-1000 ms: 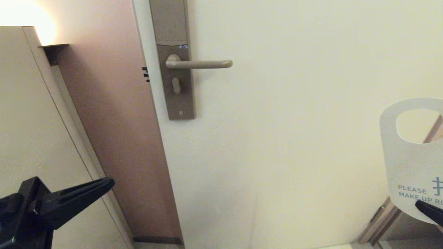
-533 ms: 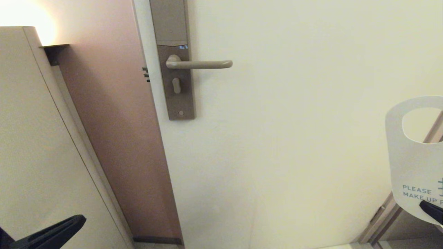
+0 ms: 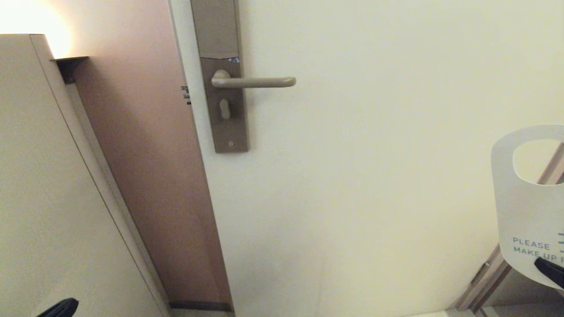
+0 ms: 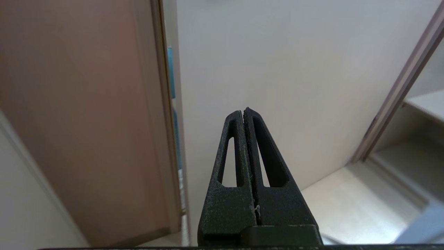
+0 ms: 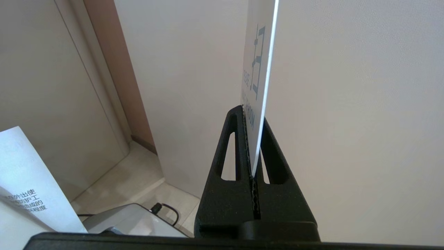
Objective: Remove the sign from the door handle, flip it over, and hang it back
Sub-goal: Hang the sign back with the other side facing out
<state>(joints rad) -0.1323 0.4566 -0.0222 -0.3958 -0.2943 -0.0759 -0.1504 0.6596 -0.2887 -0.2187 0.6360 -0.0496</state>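
The sign [image 3: 524,207] hangs in the air at the far right, its white "PLEASE MAKE UP" face toward the head camera and its oval hole on top. My right gripper [image 3: 548,268] is shut on its lower edge; in the right wrist view the sign [image 5: 258,69] stands edge-on, pinched between the black fingers [image 5: 242,139]. The door handle [image 3: 253,82] sits bare on its brownish lock plate [image 3: 222,101], far up and left of the sign. My left gripper [image 4: 244,113] is shut and holds nothing; only its tip [image 3: 59,308] shows at the bottom left.
The cream door [image 3: 374,176] fills the middle. A brown door frame [image 3: 145,154] and a beige panel [image 3: 39,176] stand to the left. Another frame edge [image 3: 484,281] rises at the bottom right. A printed paper [image 5: 31,194] and a grey device with a cable [image 5: 131,222] lie low by the floor.
My left gripper has dropped down and left until almost out of the head view. The sign in my right gripper has shifted slightly right and settled.
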